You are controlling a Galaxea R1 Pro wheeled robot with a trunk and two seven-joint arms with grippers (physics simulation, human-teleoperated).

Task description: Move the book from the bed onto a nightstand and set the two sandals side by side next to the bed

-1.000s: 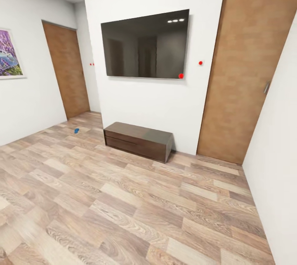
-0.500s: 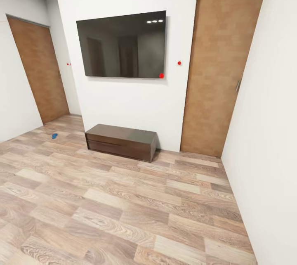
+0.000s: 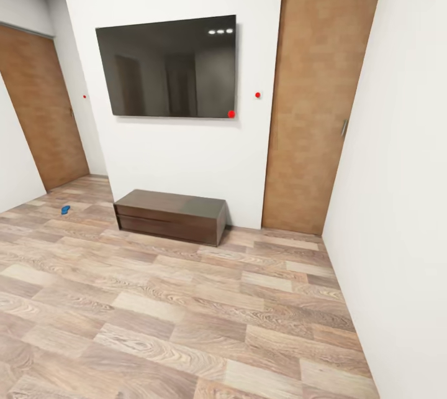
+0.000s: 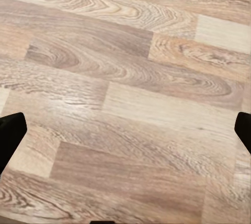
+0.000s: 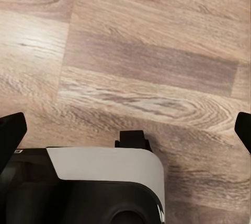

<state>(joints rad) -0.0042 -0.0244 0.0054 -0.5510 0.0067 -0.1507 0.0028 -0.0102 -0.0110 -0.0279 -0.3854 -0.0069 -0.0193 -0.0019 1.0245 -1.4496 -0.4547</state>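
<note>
One blue sandal (image 3: 65, 209) lies on the plank floor (image 3: 186, 312), well apart from both tools. The left tool (image 4: 125, 130) and right tool (image 5: 125, 127) hang spread wide, empty.

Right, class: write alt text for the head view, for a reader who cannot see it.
A dark wall-mounted television hangs above a long low dark wooden dresser on a light wood plank floor. Tan doors flank the white wall, and one small blue sandal lies on the floor near the left door.
</note>
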